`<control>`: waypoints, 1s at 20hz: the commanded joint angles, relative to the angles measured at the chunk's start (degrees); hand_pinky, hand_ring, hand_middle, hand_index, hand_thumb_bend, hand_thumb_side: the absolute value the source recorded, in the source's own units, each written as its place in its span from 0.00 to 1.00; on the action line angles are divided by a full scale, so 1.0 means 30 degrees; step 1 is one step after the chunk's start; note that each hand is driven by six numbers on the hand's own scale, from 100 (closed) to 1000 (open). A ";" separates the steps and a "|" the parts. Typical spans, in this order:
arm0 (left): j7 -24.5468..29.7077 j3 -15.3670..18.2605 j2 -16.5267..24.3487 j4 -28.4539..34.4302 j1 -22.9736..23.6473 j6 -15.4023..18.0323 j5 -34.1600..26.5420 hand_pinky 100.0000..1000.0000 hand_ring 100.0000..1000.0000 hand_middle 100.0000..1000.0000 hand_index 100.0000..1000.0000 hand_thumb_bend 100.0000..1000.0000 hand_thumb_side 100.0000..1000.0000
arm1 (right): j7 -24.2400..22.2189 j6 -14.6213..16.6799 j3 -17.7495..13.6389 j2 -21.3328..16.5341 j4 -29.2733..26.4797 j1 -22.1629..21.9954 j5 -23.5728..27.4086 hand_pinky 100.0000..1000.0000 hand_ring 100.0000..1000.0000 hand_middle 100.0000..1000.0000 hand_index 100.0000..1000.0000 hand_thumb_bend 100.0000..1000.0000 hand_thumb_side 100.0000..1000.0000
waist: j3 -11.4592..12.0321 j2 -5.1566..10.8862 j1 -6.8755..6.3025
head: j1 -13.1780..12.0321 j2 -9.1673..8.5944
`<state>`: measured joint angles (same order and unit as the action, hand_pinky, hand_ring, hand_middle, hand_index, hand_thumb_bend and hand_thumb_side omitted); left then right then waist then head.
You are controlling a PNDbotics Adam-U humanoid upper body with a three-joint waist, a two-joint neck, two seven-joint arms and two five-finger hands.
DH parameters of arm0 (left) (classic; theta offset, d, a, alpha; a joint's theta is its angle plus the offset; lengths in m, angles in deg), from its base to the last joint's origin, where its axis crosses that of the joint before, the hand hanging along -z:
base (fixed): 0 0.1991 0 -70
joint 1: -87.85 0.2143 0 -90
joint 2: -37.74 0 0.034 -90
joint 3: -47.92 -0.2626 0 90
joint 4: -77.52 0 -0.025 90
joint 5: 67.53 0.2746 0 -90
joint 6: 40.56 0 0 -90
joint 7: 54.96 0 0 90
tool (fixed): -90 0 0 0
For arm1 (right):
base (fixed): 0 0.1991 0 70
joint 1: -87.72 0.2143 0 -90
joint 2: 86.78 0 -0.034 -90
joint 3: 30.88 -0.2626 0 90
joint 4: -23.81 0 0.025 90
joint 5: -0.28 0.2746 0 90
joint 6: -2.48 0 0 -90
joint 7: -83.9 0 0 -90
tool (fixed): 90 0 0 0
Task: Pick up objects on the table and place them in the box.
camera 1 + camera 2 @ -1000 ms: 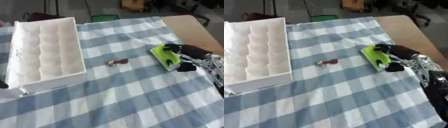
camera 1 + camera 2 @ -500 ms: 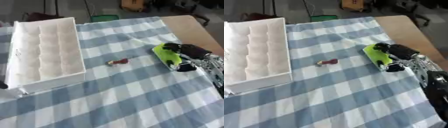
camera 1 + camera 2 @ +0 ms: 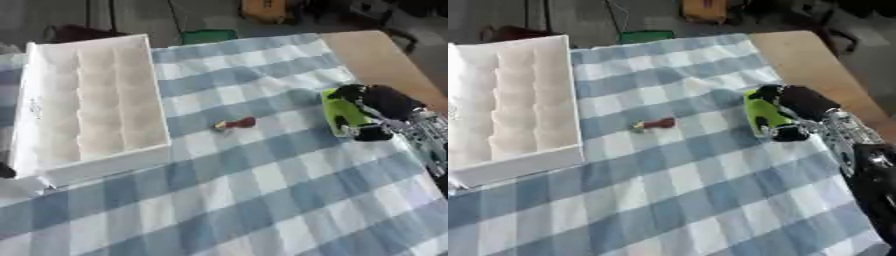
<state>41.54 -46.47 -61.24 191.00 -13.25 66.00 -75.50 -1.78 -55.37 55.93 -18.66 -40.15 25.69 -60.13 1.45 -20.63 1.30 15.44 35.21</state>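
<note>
While the right hand [image 3: 376, 107] sits at the right side of the checked cloth [image 3: 262, 190], its dark fingers are curled around a lime-green flat object [image 3: 341, 112], thumb low near the object's near end and fingers over its far end; the object looks to lie on or just above the cloth, and I cannot tell which. Step in hand, as judged: the pick-up of the green object, grasp apparently made, lift not yet evident. A small reddish-brown item with a yellowish tip [image 3: 234, 123] lies on the cloth between the hand and the white box [image 3: 52, 105], apart from both. The box stands at the left, its many compartments showing nothing inside. Left hand seen only as a dark tip at the left edge of the left eye view. Next move, by my reading: raise the green object clear of the cloth, carry it leftward over the small reddish item, and lower it into a compartment; the object looks long against the cells, so it may need tilting or may rest across dividers.
</note>
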 commanded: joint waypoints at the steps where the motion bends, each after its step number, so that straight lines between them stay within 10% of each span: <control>1: 0.0023 0.0001 0.0078 0.0369 -0.0103 -0.0057 0.0078 0.42 1.00 0.99 0.80 0.13 0.72 | 0.0555 0.0147 -0.0386 -0.0596 -0.1009 0.0073 0.1004 0.00 0.25 0.76 0.89 0.00 0.17 | -0.0062 0.0274 0.0066 | 0.0016 -0.0161; 7: 0.0041 0.0006 0.0103 0.0369 -0.0073 -0.0106 0.0089 0.42 1.00 0.99 0.80 0.13 0.72 | 0.0140 0.0123 -0.0827 -0.1028 -0.3120 0.0102 0.3748 0.00 0.23 0.75 0.89 0.00 0.07 | -0.0125 0.0312 0.0126 | -0.0013 -0.0109; 14: 0.0066 0.0009 0.0115 0.0369 -0.0090 -0.0147 0.0082 0.42 1.00 0.99 0.80 0.13 0.72 | -0.1398 0.0158 -0.0574 -0.1192 -0.3862 0.0046 0.4615 0.00 0.34 0.80 0.92 0.00 0.17 | -0.0065 0.0324 0.0200 | 0.0022 -0.0168; 15: 0.0065 0.0011 0.0115 0.0369 -0.0088 -0.0147 0.0083 0.42 1.00 0.99 0.80 0.13 0.72 | -0.1553 0.0221 -0.0543 -0.1173 -0.3807 0.0051 0.4456 0.19 0.48 0.85 0.94 0.00 0.21 | -0.0059 0.0322 0.0201 | 0.0025 -0.0166; 16: 0.0078 -0.0004 0.0115 0.0369 -0.0099 -0.0148 0.0069 0.42 1.00 0.99 0.80 0.13 0.73 | -0.2058 0.0300 -0.0382 -0.1203 -0.3531 0.0007 0.4044 0.71 0.82 0.96 0.99 0.00 0.32 | -0.0040 0.0309 0.0211 | 0.0057 -0.0157; 20: 0.0148 -0.0039 0.0097 0.0369 -0.0118 -0.0159 0.0089 0.41 1.00 0.99 0.80 0.13 0.73 | -0.3824 0.0491 -0.0243 -0.1058 -0.1669 0.0468 0.2401 1.00 1.00 1.00 1.00 0.02 0.69 | 0.0034 0.0270 0.0206 | 0.0084 -0.0165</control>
<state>41.81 -46.48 -61.24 191.00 -13.22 65.54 -75.36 -11.96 -54.07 55.61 -19.57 -46.07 26.28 -51.53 1.59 -20.64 1.86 15.51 35.21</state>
